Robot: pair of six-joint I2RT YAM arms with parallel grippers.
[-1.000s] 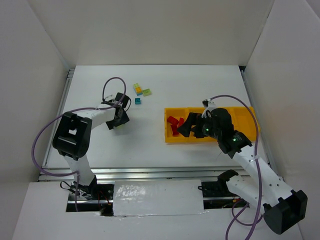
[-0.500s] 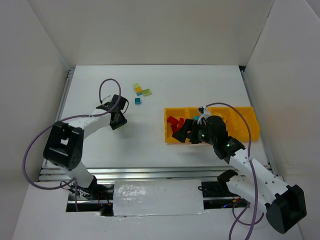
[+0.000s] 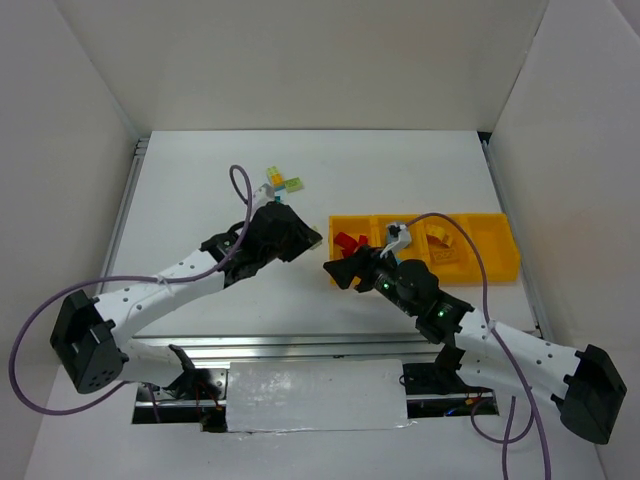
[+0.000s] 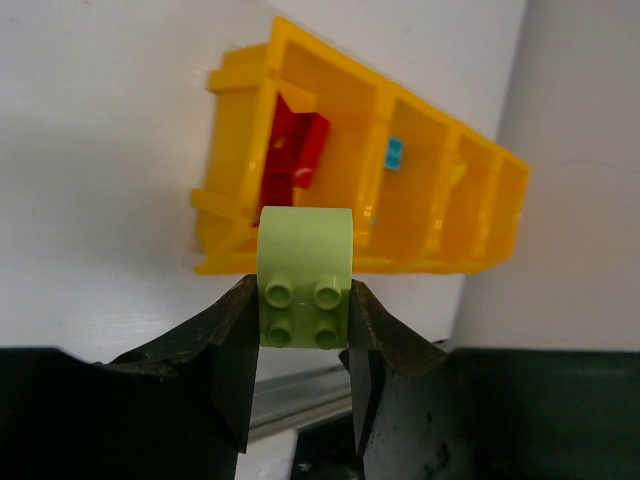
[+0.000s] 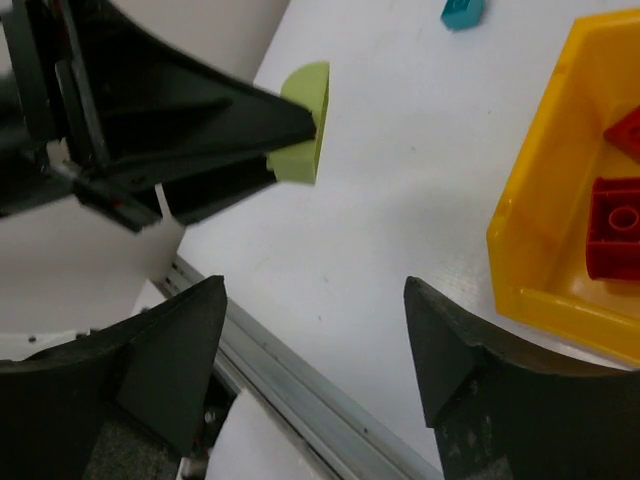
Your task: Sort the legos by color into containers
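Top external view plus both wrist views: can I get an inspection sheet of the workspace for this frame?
Surface: white table, no spills seen.
Job's things: yellow tray; red legos in its leftmost compartment, boxed teal brick in the second; multicoloured clump and loose teal brick on the table.
Clutter: nothing seen.
Grippers: left gripper shut on pale green brick, short of the tray; right gripper open, empty, beside the tray's left end.
Cables: right purple cable arcs over the tray; left purple cable loops by the base.
Surroundings: white walls; metal rail at the near edge.
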